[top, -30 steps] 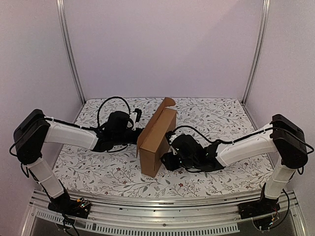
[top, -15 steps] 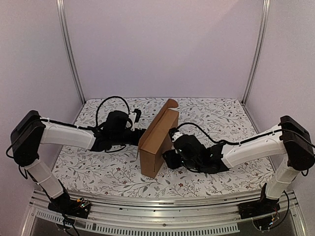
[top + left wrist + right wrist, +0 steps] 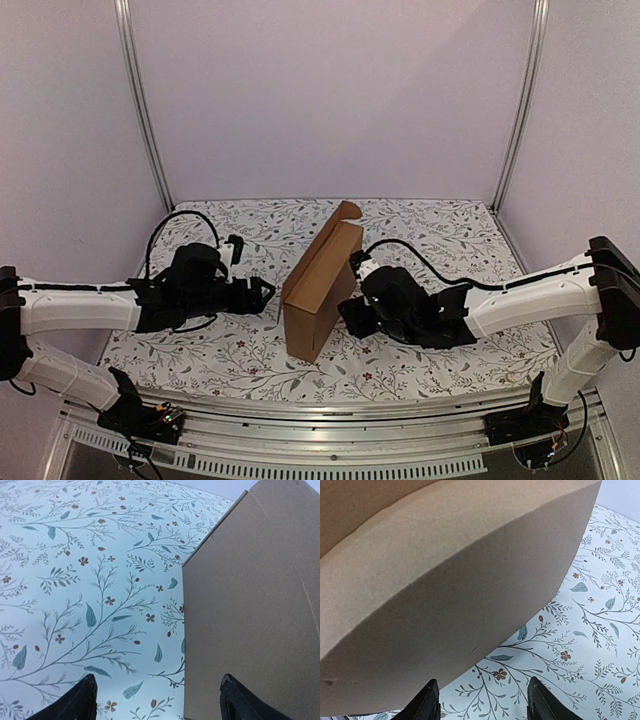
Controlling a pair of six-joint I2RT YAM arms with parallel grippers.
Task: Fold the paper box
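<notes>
The paper box (image 3: 320, 283) is a folded brown carton standing on its long side in the middle of the table, with a rounded tab sticking up at its far end. My left gripper (image 3: 263, 292) hangs open a short way left of it, touching nothing. In the left wrist view the paper box (image 3: 250, 605) fills the right half beyond the open left gripper (image 3: 159, 704). My right gripper (image 3: 347, 318) is open, close against the carton's right face. The right wrist view shows the paper box (image 3: 445, 580) just ahead of the right gripper (image 3: 484, 704), with only cloth between the tips.
A floral tablecloth (image 3: 450, 240) covers the table. Metal frame posts (image 3: 140, 110) stand at the back corners against pale walls, and an aluminium rail (image 3: 320, 420) runs along the near edge. Black cables loop over both wrists.
My left arm has drawn back to the left, away from the carton, and its jaws have widened. The right gripper has opened a little and stays beside the carton, which still stands on its side.
</notes>
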